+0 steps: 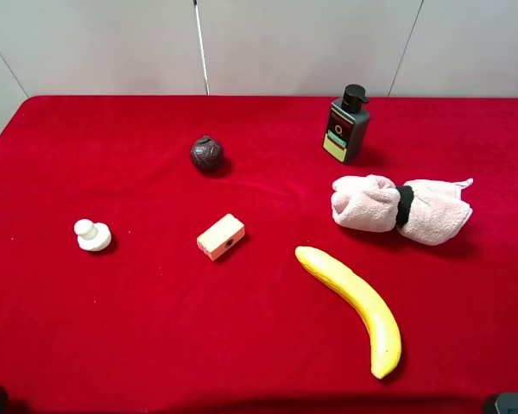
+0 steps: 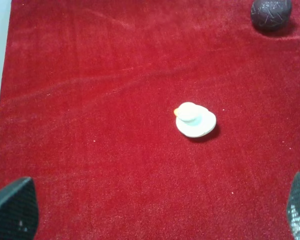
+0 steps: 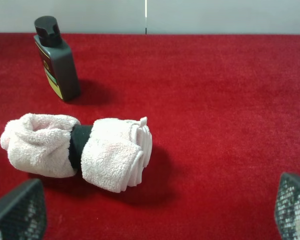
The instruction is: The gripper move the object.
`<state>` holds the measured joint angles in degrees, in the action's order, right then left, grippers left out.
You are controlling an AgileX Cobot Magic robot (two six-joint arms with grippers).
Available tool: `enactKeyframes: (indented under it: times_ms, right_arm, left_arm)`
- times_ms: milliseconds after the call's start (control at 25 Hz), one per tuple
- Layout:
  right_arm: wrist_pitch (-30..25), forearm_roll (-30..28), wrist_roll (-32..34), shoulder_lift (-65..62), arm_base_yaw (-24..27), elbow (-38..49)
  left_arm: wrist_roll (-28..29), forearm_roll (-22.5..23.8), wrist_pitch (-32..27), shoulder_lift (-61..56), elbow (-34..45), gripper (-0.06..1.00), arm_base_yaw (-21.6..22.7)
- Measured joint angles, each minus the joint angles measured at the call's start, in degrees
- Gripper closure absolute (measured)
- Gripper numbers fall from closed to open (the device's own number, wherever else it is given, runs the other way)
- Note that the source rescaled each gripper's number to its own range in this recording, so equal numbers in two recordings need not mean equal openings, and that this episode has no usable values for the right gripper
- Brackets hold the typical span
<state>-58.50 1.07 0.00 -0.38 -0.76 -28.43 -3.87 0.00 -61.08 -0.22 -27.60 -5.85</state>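
**Colours on the table**

Cloth point(image 1: 138, 328) red. Towel point(image 1: 401, 209) pale pink, black band. Banana point(image 1: 356, 304) yellow. Bottle point(image 1: 346, 126) dark grey, black cap, green-yellow label. Ball point(image 1: 206, 153) dark maroon, patterned. Block point(image 1: 220, 236) cream. Figure point(image 1: 92, 235) white; orange spot in left wrist view.

A pale pink rolled towel point(image 1: 401, 208) lies on its side on the red cloth, cinched at the middle by a black band point(image 1: 404, 205), its loose folded end splayed slightly.
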Motion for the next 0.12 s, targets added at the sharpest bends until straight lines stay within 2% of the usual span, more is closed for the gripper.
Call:
enactKeyframes:
  times_ms: [120]
  right_arm:
    - [0.0,0.0,0.0,0.0,0.0,0.0]
  left_arm:
    - [0.0,0.0,0.0,0.0,0.0,-0.06,0.0]
